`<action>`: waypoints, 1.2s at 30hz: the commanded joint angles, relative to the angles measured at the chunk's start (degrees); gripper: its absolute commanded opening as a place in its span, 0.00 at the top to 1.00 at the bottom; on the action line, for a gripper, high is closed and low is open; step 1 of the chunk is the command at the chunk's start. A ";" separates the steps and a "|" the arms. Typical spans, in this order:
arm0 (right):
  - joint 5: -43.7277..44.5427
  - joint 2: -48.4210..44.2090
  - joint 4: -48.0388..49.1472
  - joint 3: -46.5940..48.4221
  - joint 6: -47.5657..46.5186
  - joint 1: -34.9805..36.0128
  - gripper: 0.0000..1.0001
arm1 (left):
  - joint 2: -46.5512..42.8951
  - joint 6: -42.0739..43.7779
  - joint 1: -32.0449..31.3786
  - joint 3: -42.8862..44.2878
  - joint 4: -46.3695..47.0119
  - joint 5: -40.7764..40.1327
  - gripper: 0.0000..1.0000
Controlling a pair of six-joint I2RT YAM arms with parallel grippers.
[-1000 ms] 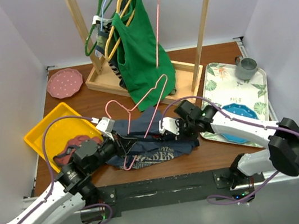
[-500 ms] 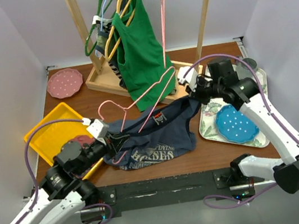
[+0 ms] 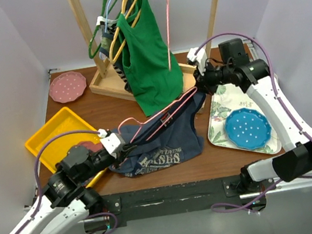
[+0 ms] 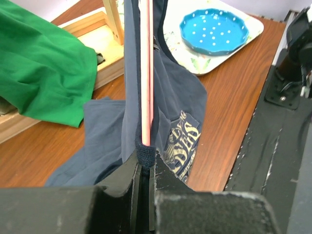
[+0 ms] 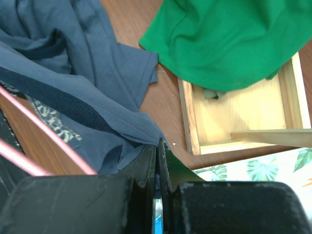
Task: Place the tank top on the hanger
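Note:
The navy tank top [image 3: 169, 144] with its pale print lies stretched across the table's front. The pink hanger [image 3: 164, 114] runs through it from my left gripper up to the right. My left gripper [image 3: 123, 148] is shut on the hanger [image 4: 147, 73] where a navy strap of the tank top [image 4: 180, 97] wraps the wire; its own view shows the jaws [image 4: 145, 163] closed on both. My right gripper [image 3: 201, 88] is shut on the tank top's upper right edge and holds it raised. In its own view the gripper [image 5: 157, 146] pinches the tank top [image 5: 87, 83] beside the hanger [image 5: 53, 146].
A wooden rack [image 3: 212, 19] at the back holds a green tank top [image 3: 147, 59], several hangers and a second pink hanger [image 3: 168, 26]. A yellow tray [image 3: 52, 139] sits front left, a pink plate [image 3: 67, 86] back left. A floral tray [image 3: 226, 112] with a blue plate [image 3: 247, 128] sits right.
My right gripper has moved up and back toward the rack with the tank top's edge, stretching the fabric. The hanger has dropped flatter along the fabric. My left gripper stayed nearly in place.

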 commanded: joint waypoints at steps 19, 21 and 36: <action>6.30 -0.02 -6.54 11.06 -6.16 -4.02 1.00 | 10.16 5.45 -0.02 8.92 -5.61 -10.59 1.00; 6.22 1.56 -9.86 13.00 -8.18 -4.02 1.00 | 11.65 5.80 -0.02 10.15 -6.32 -10.59 1.00; -11.06 8.32 -26.83 21.97 -21.63 -3.84 1.00 | 19.04 10.54 -0.02 14.56 -6.07 -1.38 1.00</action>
